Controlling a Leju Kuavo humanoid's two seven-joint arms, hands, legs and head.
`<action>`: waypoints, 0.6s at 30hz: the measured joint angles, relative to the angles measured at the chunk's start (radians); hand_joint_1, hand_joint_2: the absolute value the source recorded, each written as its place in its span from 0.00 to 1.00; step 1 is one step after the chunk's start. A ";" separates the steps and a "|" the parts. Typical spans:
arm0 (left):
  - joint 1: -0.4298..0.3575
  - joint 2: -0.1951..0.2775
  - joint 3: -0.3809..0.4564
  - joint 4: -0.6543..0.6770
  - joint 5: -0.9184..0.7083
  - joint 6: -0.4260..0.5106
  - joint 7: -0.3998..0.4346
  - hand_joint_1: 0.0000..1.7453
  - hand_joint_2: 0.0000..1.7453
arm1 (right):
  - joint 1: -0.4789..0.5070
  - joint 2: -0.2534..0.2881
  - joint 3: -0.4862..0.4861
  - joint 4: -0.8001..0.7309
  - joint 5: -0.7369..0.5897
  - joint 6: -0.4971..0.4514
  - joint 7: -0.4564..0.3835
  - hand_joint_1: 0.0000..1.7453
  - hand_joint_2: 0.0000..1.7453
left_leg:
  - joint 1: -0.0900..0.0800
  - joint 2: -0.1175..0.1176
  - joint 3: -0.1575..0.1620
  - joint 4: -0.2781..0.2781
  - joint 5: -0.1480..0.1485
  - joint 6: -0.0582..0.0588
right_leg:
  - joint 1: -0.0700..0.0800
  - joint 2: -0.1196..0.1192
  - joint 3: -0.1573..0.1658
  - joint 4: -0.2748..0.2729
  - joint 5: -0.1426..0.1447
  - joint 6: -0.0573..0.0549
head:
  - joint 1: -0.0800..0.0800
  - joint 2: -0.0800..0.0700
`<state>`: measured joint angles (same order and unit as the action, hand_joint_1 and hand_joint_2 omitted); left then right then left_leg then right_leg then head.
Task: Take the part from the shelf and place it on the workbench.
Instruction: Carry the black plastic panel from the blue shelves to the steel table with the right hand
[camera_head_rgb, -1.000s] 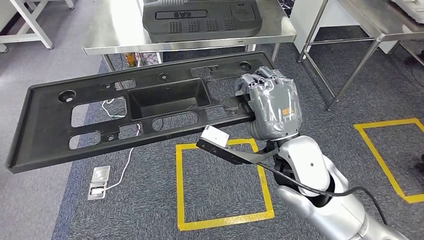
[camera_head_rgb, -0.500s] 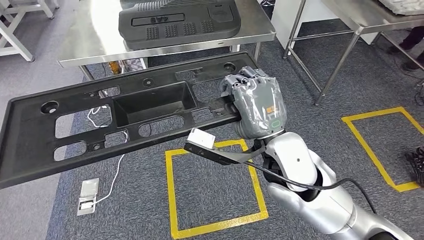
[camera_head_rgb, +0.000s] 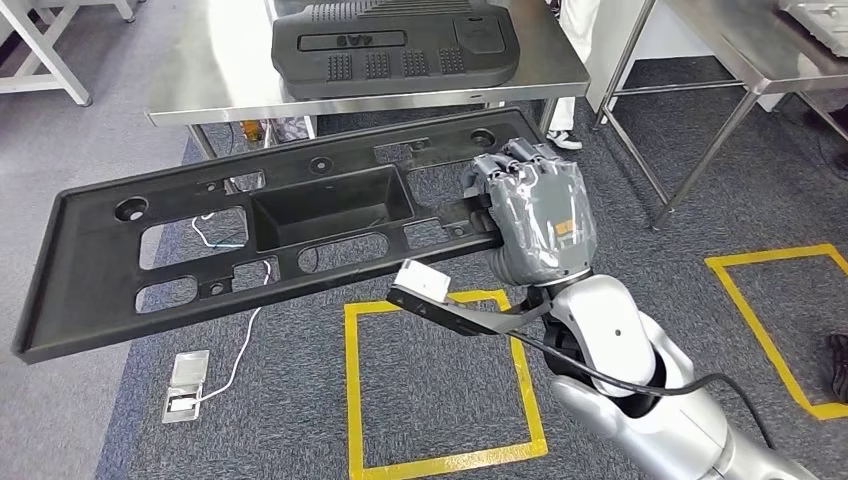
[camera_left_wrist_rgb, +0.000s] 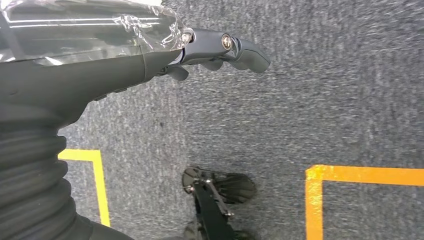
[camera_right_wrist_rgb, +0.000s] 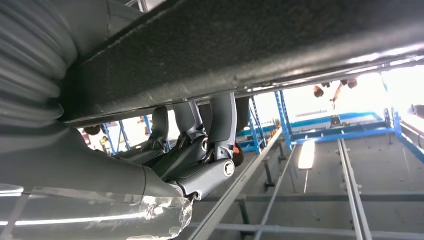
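**Panel held in the air short of the tabletop**

Carpet (camera_head_rgb: 300, 420), grey and marked with yellow tape squares (camera_head_rgb: 445, 380), covers the floor in the head view. Above it stands a steel tabletop (camera_head_rgb: 220, 70) that carries a black moulded cover (camera_head_rgb: 395, 45) with grid-like vent patches. A second steel table (camera_head_rgb: 740, 50) stands to the right.

The long black plastic panel (camera_head_rgb: 270, 235), the task's part, hangs level in the air in front of the tabletop, not touching it. It has a deep rectangular recess at its middle, several cut-out windows and round holes. The right robot hand (camera_head_rgb: 535, 215), grey under clear film, grips the panel's right end, fingers curled over its near edge. A white cable and a small floor socket box (camera_head_rgb: 185, 385) lie on the carpet beneath the panel.

The right wrist view looks up from under the grip: the panel's rough black underside (camera_right_wrist_rgb: 240, 45) crosses the picture, and dark fingers (camera_right_wrist_rgb: 220, 125) hook up around its edge, with blue racking and ceiling lights beyond.

The left wrist view looks down at the carpet. The left robot hand (camera_left_wrist_rgb: 150, 55) holds nothing; its dark fingers (camera_left_wrist_rgb: 225, 47) reach out together, lightly bent.
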<state>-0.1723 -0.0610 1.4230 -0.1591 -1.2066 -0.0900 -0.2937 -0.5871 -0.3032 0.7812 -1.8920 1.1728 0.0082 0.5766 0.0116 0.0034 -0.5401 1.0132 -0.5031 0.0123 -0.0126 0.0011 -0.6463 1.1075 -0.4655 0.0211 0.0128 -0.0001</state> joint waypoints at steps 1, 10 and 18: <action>-0.001 0.000 0.000 0.000 0.000 0.000 0.000 0.00 1.00 | 0.000 0.000 0.000 0.000 0.001 0.000 -0.001 1.00 1.00 | -0.001 0.000 0.002 0.002 -0.006 -0.006 | 0.001 -0.001 0.017 -0.043 0.014 -0.005 | 0.002 0.000; -0.006 0.000 -0.007 0.000 -0.003 -0.001 0.001 0.00 1.00 | -0.002 0.002 0.002 0.000 0.012 -0.002 -0.012 1.00 1.00 | 0.000 0.001 -0.118 0.253 -0.116 -0.047 | 0.001 -0.001 0.061 -0.084 -0.013 -0.046 | -0.032 0.000; -0.007 0.002 -0.014 0.000 -0.006 -0.001 0.002 0.00 1.00 | -0.003 0.002 0.003 0.000 0.015 0.000 -0.016 1.00 1.00 | -0.011 -0.003 -0.070 0.026 0.051 -0.017 | 0.005 0.007 0.109 -0.085 -0.056 -0.027 | -0.055 0.000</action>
<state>-0.1798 -0.0592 1.4090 -0.1591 -1.2131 -0.0908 -0.2922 -0.5898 -0.3012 0.7843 -1.8917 1.1881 0.0083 0.5608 0.0007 0.0001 -0.6101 1.0396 -0.4520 -0.0044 -0.0077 0.0077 -0.5372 1.0226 -0.5213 -0.0057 -0.0421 0.0000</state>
